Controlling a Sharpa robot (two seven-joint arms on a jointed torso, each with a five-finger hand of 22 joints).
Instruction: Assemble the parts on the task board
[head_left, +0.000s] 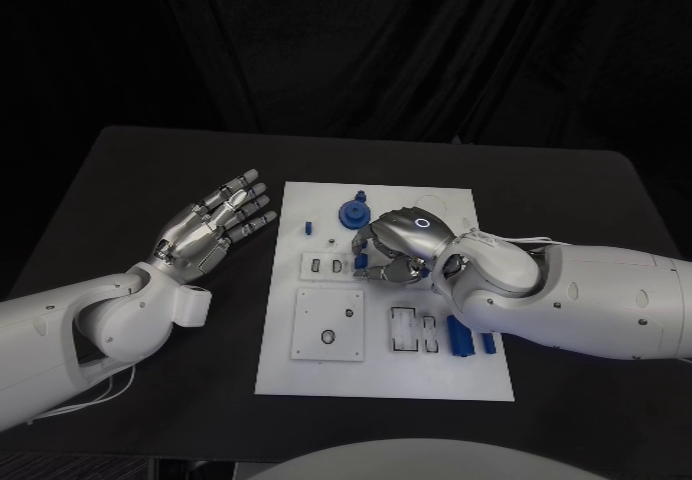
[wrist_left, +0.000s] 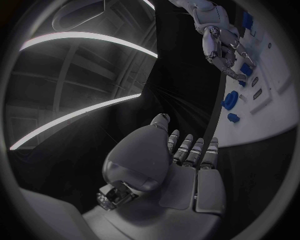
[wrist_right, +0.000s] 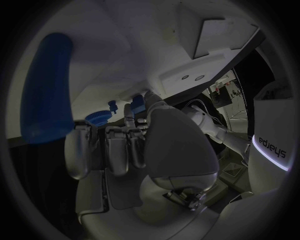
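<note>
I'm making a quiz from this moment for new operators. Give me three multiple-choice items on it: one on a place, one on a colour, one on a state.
1. Where is the left hand?
A. On the black table beside the board
B. Over the board's middle
C. Under the right arm

2. What colour are the parts?
A. Red
B. Blue
C. Yellow

3. How is the left hand?
A. Holding a part
B. Curled into a fist
C. Fingers spread, holding nothing

Key:
1 A: the left hand lies off the edge of the board.
2 B: the parts are blue.
3 C: its fingers are apart with nothing between them.
</note>
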